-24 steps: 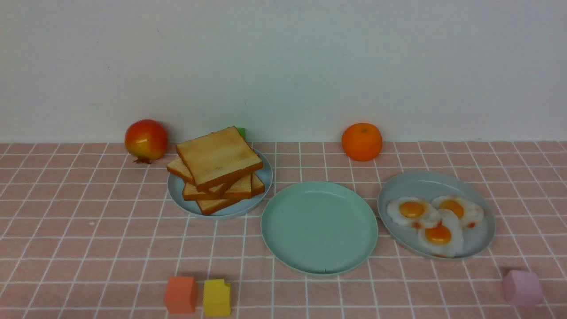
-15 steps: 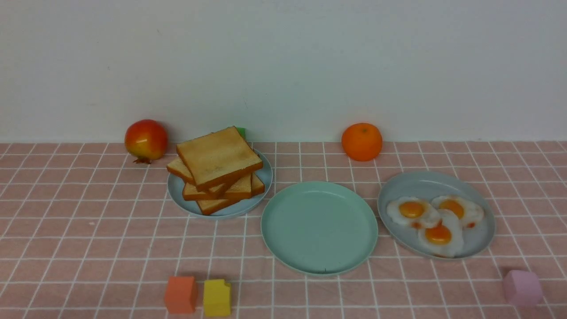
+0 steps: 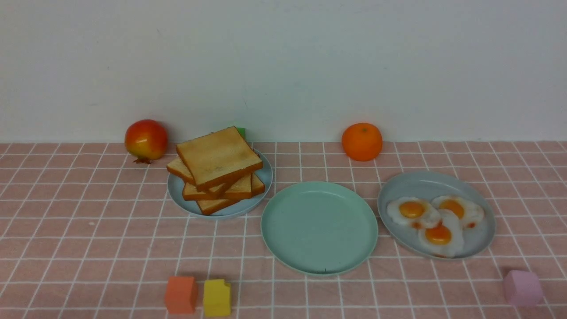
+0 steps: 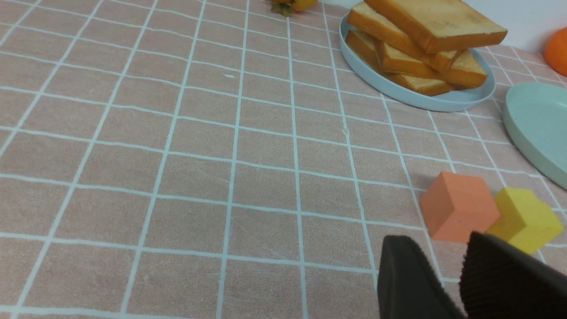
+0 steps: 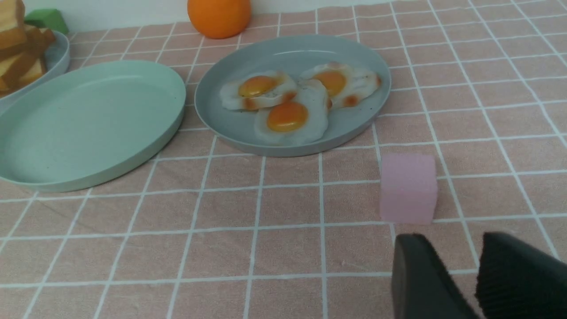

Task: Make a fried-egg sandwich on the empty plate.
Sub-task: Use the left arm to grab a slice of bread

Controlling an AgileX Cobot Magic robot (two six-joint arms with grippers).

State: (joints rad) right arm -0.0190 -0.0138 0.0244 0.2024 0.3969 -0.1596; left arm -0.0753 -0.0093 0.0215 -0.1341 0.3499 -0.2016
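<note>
A pile of several toast slices (image 3: pixel 217 170) lies on a grey-blue plate (image 3: pixel 177 197) at the back left. The mint-green plate (image 3: pixel 319 228) sits bare in the middle. Three fried eggs (image 3: pixel 438 235) lie on another grey-blue plate (image 3: pixel 487 235) to the right. Neither gripper shows in the front view. My left gripper (image 4: pixel 438 241) hovers low near the table's front, just short of two cubes, its jaws partly open and empty. My right gripper (image 5: pixel 452 239) is likewise partly open and empty, just short of a pink cube. The eggs (image 5: pixel 288 117) and the mint plate (image 5: pixel 88 119) lie beyond it.
An orange cube (image 3: pixel 180 294) and a yellow cube (image 3: pixel 217 297) stand front left, a pink cube (image 3: pixel 522 288) front right. A pomegranate (image 3: pixel 146 139) and an orange (image 3: pixel 362 141) sit by the back wall. A green block (image 3: pixel 240 131) peeks from behind the toast.
</note>
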